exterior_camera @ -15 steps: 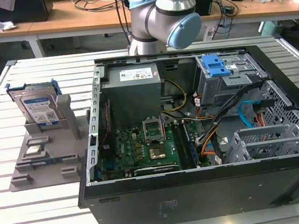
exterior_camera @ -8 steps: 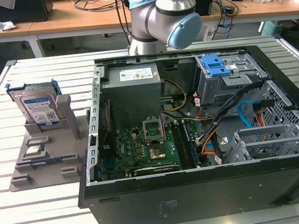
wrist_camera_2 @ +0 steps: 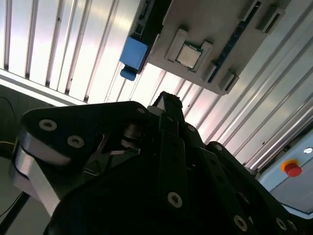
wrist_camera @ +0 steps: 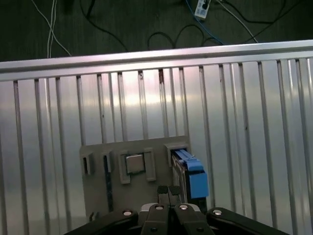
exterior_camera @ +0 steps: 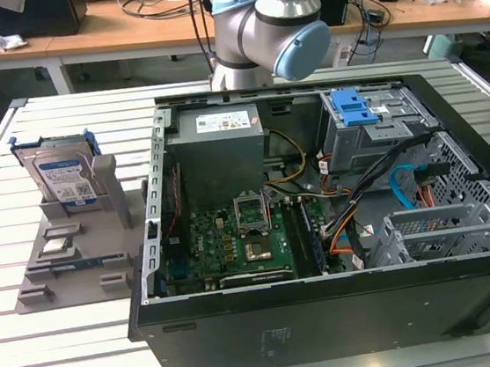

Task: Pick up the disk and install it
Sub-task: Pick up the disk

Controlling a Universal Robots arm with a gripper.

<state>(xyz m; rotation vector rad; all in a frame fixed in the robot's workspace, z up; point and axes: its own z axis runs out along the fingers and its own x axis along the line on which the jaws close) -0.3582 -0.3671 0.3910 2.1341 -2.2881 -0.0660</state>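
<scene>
The disk (exterior_camera: 63, 179), a silver drive with a white-and-blue label in a blue caddy, stands on edge in a grey holder (exterior_camera: 76, 256) on the slatted table, at the exterior view's left. Both wrist views look down on it from well above: the disk's blue caddy edge (wrist_camera: 188, 171) (wrist_camera_2: 133, 54) sticks up from the holder (wrist_camera: 98, 193) (wrist_camera_2: 205, 22). My gripper (wrist_camera: 168, 192) (wrist_camera_2: 166, 102) hangs high over the holder, clear of the disk. Its black fingers are shut together with nothing between them.
An open computer case (exterior_camera: 149, 274) lies beside the holder, with a grey power supply box (exterior_camera: 219, 147), a motherboard (exterior_camera: 242, 237), loose cables and a drive bay with a blue latch piece (exterior_camera: 356, 107). A processor chip (wrist_camera: 134, 164) rests on the holder. A red button (wrist_camera_2: 292, 169) sits off the table.
</scene>
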